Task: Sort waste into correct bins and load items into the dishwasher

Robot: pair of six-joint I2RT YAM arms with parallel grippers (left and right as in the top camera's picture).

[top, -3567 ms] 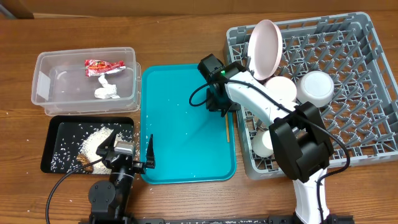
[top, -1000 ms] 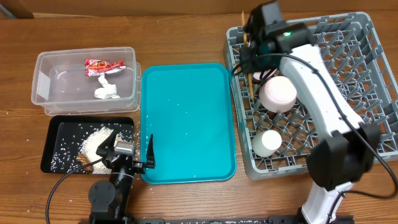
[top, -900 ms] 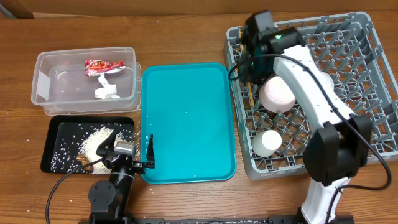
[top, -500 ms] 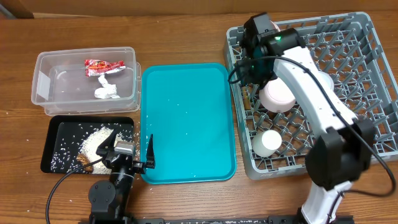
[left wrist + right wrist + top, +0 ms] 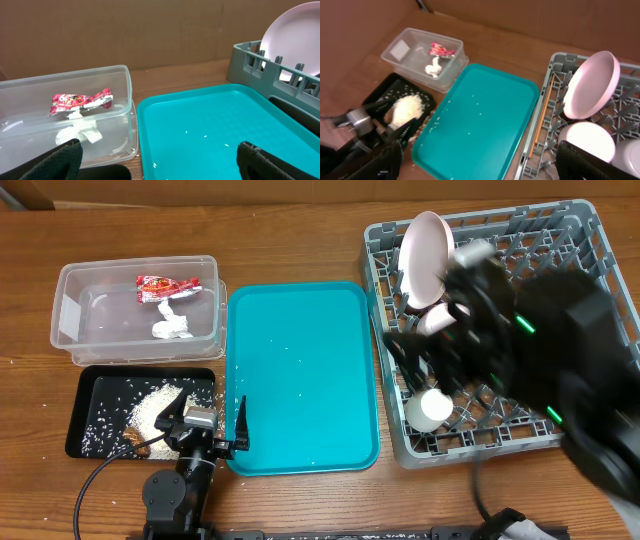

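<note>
The bench (image 5: pixel 300 240) is brown wood with a long grain running from its left edge to its right edge, and small darker knots show near the far edge. A board of plain brown cardboard (image 5: pixel 150 30) stands upright along the far edge as a wall; a faint vertical seam crosses it. A second cardboard panel (image 5: pixel 360 25) closes off the bench's left side, meeting the first at the far left corner. The light is even and soft, with only faint shadows.

wooden table (image 5: pixel 300 240): clear tub (image 5: pixel 100 315), black tray (image 5: pixel 90 395), teal tray (image 5: pixel 300 380), grey rack (image 5: pixel 570 225).
</note>
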